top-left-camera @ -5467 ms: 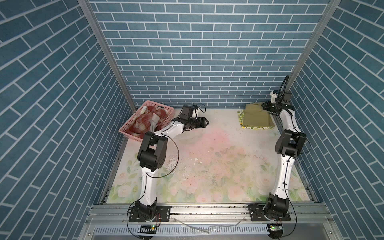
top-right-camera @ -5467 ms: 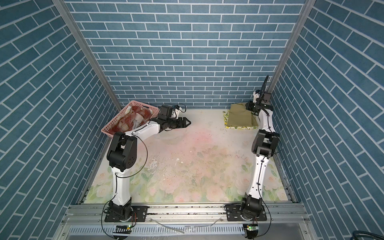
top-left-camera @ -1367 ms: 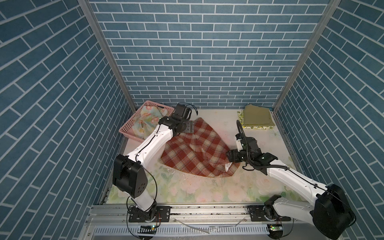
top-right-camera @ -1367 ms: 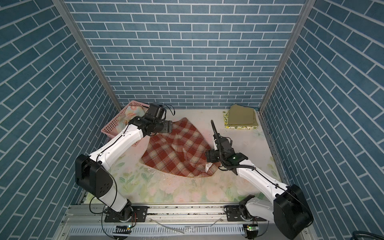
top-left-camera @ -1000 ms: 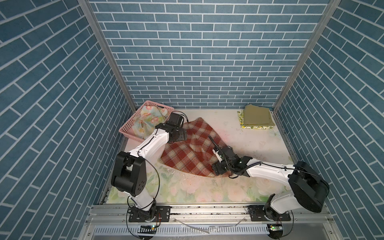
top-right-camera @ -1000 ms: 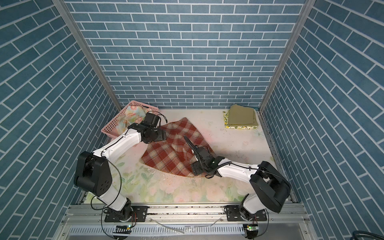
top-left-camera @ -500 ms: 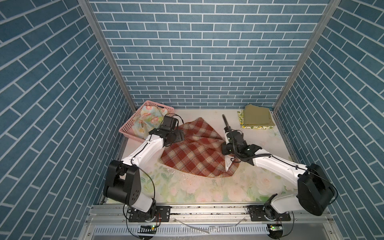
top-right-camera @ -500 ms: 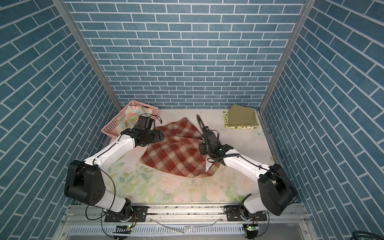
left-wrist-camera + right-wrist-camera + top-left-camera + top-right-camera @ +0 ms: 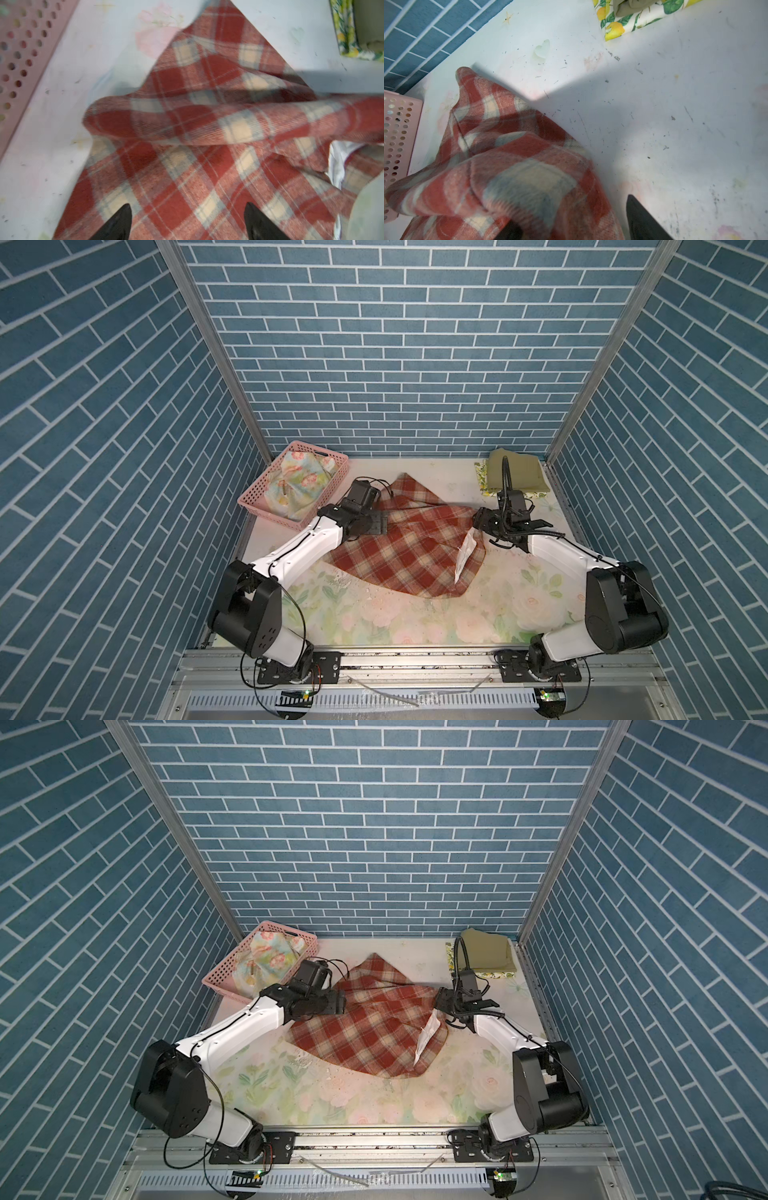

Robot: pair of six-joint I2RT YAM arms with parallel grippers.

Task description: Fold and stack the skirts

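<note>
Plaid skirt (image 9: pixel 399 556), fuzzy, rumpled on desk (image 9: pixel 415 626); floral skirt (image 9: pixel 299 485) heaped in perforated basket (image 9: pixel 251 504). Left gripper (image 9: pixel 187 220) jaws spread; right gripper (image 9: pixel 575 224) jaws parted, plaid draped over one.

The left gripper (image 9: pixel 187 219) and right gripper (image 9: pixel 571 225) stand spread.

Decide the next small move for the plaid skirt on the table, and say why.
Probably the right gripper should finish letting go of the edge of the plaid skirt draped over one of its fingers and back away. The skirt lies rumpled, with a raised fold across it and white lining turned out on that side. Both grippers stand open, the left gripper over the cloth.
</note>
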